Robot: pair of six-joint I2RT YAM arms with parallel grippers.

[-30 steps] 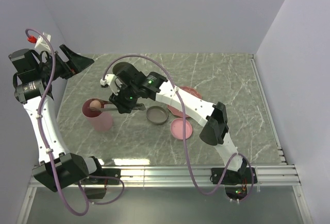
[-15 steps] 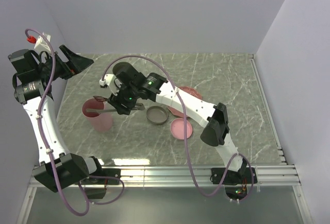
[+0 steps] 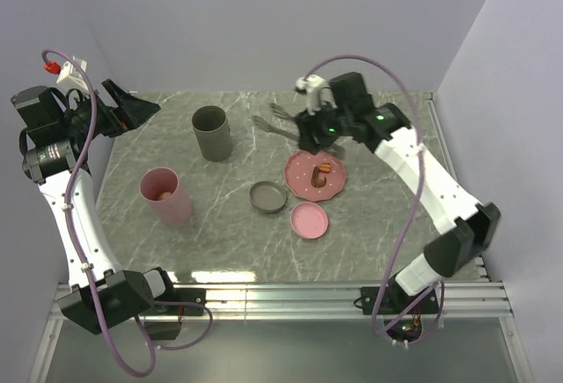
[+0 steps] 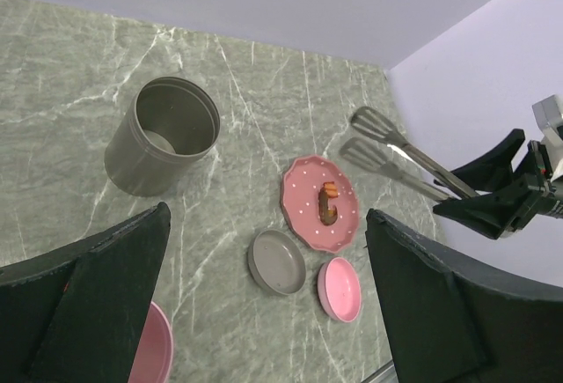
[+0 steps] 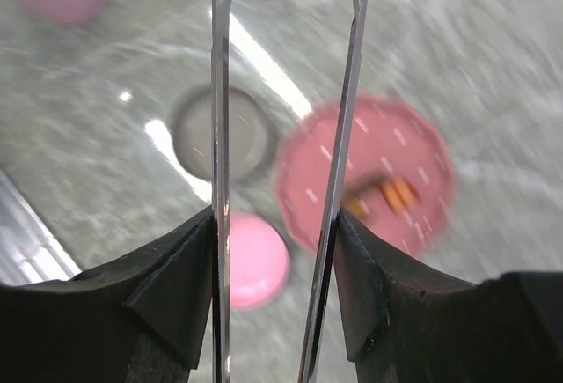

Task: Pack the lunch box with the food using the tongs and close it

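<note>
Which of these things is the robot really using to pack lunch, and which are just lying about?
In use: tongs, held in the right gripper; sausage bits on the red plate; pink cup with the egg piece inside; pink lid, likely.
Seemingly idle: grey canister; grey lid; left gripper, open and empty.

A: Where are the long grey metal tongs (image 3: 271, 121)?
B: Gripped by the right gripper (image 3: 304, 131), beyond the pink dotted plate (image 3: 303, 187) carrying orange-brown sausage bits (image 3: 324, 169).
A: The peach egg-shaped piece (image 3: 163, 195)?
B: Inside the tall pink cup (image 3: 169, 212).
</note>
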